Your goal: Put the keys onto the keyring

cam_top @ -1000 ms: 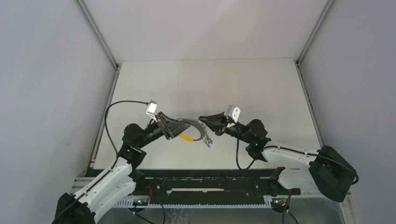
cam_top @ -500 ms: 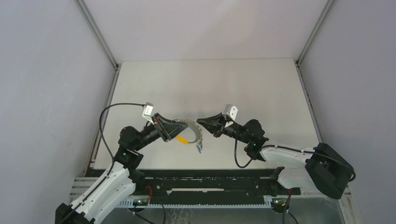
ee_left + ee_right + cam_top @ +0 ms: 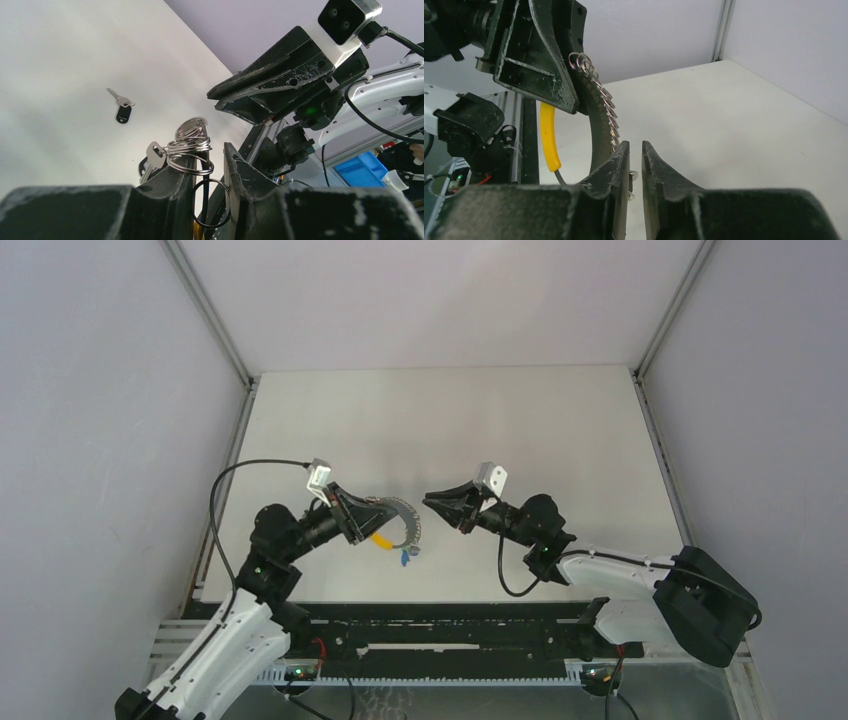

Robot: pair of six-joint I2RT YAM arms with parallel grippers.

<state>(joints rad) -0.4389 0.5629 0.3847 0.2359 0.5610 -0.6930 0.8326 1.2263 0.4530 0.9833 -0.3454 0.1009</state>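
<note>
My left gripper [image 3: 368, 515] [image 3: 215, 150] is shut on the keyring [image 3: 408, 518] [image 3: 192, 145], holding it above the table. The silvery coils stick up between the fingers. The ring's yellow band [image 3: 381, 538] [image 3: 548, 132] and a blue tag [image 3: 404, 558] hang below. The small black-headed key [image 3: 123, 112] lies loose on the table, seen only in the left wrist view. My right gripper [image 3: 428, 502] [image 3: 635, 145] hovers just right of the ring without touching it. Only a slim gap shows between its fingers, with nothing in it.
The white table [image 3: 520, 420] is walled on three sides by grey panels. A black rail [image 3: 440, 625] with both arm bases runs along the near edge. A blue bin [image 3: 362, 167] sits off the table behind the right arm.
The left gripper has carried the keyring leftward, away from the right gripper's tips, which met the ring a second ago. The hanging blue tag swung left with it. The right gripper stayed roughly in place.
</note>
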